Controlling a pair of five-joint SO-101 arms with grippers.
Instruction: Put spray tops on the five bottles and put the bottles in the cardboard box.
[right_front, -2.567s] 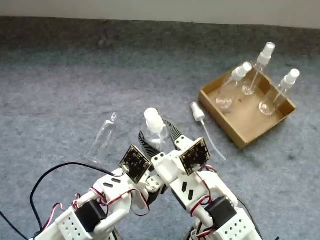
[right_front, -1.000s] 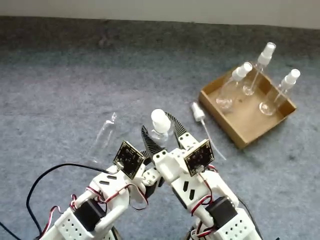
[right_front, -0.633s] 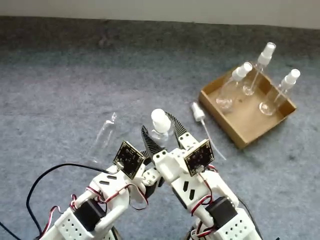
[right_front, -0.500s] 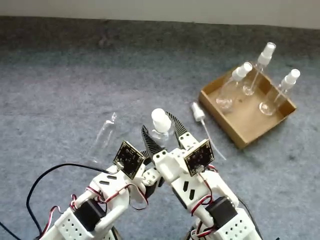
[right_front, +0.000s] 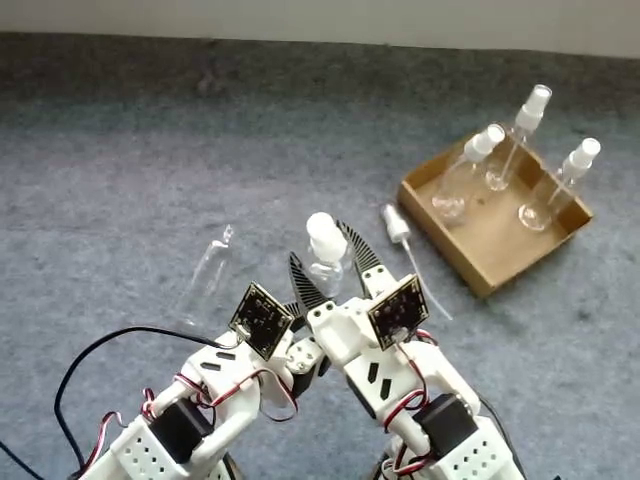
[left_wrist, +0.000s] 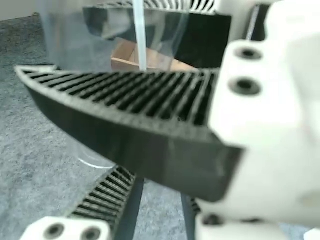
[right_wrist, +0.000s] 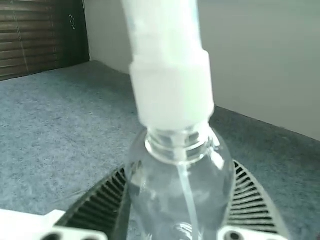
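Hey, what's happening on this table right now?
Two robot arms are at one clear plastic bottle with a white spray top, held upright above the grey carpeted table. The right gripper has its jaws around it, and the left gripper is right up against it. Three capped bottles stand in the brown cardboard box. An uncapped clear bottle lies on its side, and a loose white spray top lies beside the box.
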